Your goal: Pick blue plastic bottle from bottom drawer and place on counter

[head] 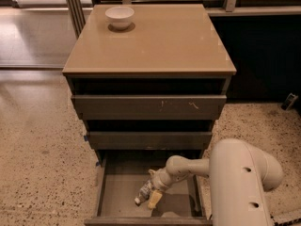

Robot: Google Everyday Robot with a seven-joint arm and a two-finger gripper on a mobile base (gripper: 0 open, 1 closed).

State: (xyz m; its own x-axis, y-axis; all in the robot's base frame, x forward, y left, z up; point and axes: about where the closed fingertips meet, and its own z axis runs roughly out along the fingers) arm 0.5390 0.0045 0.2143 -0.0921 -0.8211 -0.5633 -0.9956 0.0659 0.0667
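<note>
The blue plastic bottle (144, 192) lies tilted on the floor of the open bottom drawer (117, 194), its white cap pointing to the front left. My gripper (152, 196) reaches down into the drawer from the right and sits right against the bottle's right side, at the level of its label. My arm (188, 166) covers part of the bottle's upper end. The tan counter (160, 41) tops the cabinet above.
A white bowl (119, 17) stands on the counter's back left corner. The two upper drawers (148, 106) are slightly ajar above the bottom one. My bulky white arm housing (240, 182) fills the lower right. Speckled floor (42, 164) lies to the left.
</note>
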